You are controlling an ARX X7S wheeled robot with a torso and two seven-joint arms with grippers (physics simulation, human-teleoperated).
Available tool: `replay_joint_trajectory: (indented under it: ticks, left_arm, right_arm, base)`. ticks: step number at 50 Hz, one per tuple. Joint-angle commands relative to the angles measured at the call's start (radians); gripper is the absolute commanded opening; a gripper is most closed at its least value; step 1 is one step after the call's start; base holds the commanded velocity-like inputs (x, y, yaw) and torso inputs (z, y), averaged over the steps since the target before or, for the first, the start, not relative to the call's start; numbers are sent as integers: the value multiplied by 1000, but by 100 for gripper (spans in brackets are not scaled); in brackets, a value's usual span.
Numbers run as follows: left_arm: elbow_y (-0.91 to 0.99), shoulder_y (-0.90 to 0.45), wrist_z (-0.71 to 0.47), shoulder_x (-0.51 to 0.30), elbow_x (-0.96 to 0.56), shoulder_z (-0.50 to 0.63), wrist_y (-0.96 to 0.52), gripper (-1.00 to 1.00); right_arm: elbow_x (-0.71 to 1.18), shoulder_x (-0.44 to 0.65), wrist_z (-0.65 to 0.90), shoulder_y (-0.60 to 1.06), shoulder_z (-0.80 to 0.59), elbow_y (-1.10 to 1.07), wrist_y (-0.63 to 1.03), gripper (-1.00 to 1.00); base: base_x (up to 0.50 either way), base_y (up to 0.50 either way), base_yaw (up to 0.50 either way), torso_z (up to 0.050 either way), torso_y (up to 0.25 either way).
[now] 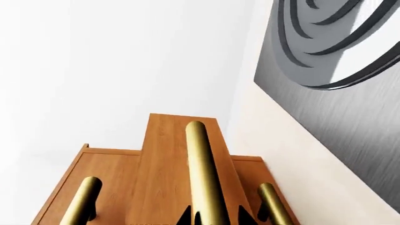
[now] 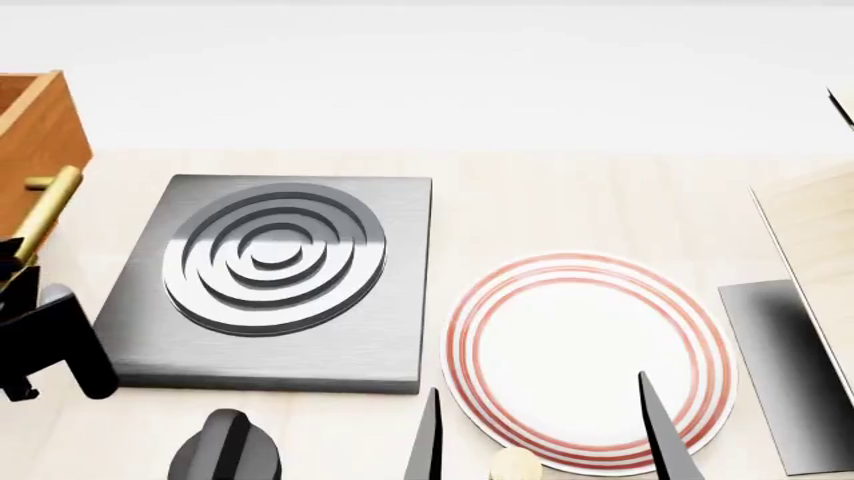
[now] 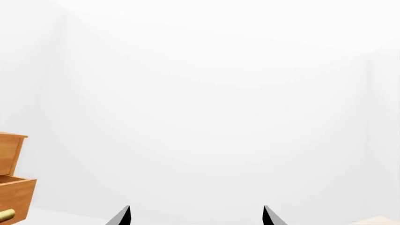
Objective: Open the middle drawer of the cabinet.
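Observation:
The orange-brown cabinet fills the lower part of the left wrist view. Its middle drawer stands out from the other two fronts. My left gripper is shut on the middle drawer's brass bar handle, with a black fingertip on each side of it. In the head view the cabinet is at the far left edge, with the handle and my left gripper below it. The right wrist view shows the drawer sticking out. My right gripper is open and empty above the plate.
A grey hotplate with ring grooves lies right of the cabinet. A white plate with red rings lies to its right. A pale wood rack and a dark metal slab are at the right edge. A black knob is in front.

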Motion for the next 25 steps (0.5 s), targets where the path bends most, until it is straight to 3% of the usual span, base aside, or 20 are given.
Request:
replay_joint_trajectory:
  ticks: [1,16,25]
  left_arm:
    - [79,-74,-86,-8,180,-99,-80,-100]
    - [180,-80,-75,-14,184,-100,-112,-100]
    - [142,-71,-75,3,185,-96,-102,-100]
  right_arm:
    - [-18,-18,-23,0,27,5,-9,100]
    - [-13,-16,-22,-3,32,4,-11,100]
    - [-9,-15,-21,-3,34,7,-13,100]
  base:
    - [0,0,0,0,0]
    - [0,0,0,3,10]
    - [0,0,0,2,9]
